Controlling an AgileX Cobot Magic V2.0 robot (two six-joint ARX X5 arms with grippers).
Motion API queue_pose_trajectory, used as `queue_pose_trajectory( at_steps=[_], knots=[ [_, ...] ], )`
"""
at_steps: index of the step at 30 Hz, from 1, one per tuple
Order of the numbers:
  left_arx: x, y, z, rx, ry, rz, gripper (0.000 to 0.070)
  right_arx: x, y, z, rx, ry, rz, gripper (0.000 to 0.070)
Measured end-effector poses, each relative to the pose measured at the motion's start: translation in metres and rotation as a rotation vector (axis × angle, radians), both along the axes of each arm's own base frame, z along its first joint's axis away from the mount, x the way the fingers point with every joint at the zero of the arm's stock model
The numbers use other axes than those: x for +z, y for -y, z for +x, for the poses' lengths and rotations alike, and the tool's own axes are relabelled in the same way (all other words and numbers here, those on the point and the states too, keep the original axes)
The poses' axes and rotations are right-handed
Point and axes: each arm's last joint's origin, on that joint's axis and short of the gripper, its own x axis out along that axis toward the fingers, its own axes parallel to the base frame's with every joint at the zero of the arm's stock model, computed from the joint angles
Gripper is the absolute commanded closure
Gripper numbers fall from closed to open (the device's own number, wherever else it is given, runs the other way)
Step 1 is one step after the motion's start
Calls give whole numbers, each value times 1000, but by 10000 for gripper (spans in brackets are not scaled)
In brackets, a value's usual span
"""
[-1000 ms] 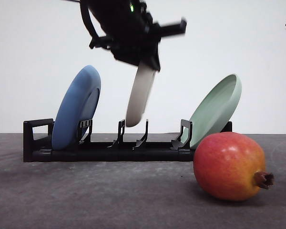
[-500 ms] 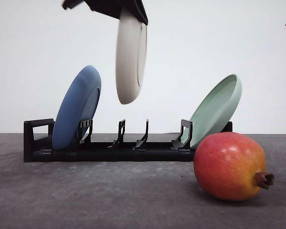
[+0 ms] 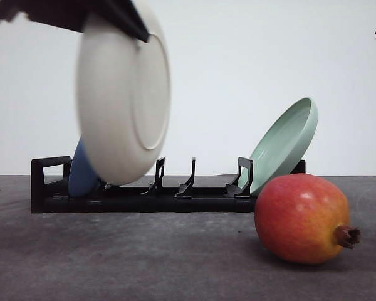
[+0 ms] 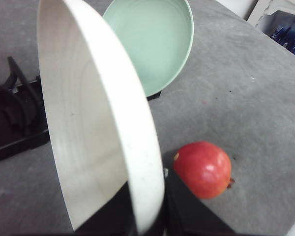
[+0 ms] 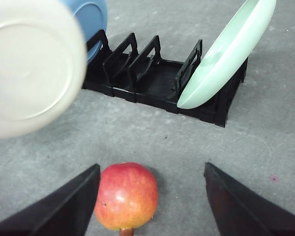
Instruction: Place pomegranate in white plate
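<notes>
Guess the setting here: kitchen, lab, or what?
Likely a lab test bench staged as a kitchen task, not a real kitchen. A black dish rack and a pomegranate sit alone on an otherwise bare grey table against a blank white backdrop, and stacked crates or shelving stand past the table's edge.

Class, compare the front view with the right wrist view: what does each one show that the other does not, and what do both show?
Front view alone: the left gripper clamped on the white plate's top rim.

Right wrist view alone: the open right gripper, a finger on either side of the pomegranate, without touching it.

Both: white plate off the black rack, blue plate and pale green plate leaning in it, fruit on the grey table.
</notes>
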Motion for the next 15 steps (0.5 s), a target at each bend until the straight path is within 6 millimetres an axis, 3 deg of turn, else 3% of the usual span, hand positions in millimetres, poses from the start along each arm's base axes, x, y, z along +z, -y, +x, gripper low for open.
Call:
queue_pose_trajectory(
  at_steps=[6, 15],
  knots=[
    [3, -8, -19, -146, 96, 93, 699, 0, 0, 0, 0, 0, 0, 273],
    [-30, 5, -27, -461, 237, 597, 699, 0, 0, 0, 0, 0, 0, 273]
  ],
)
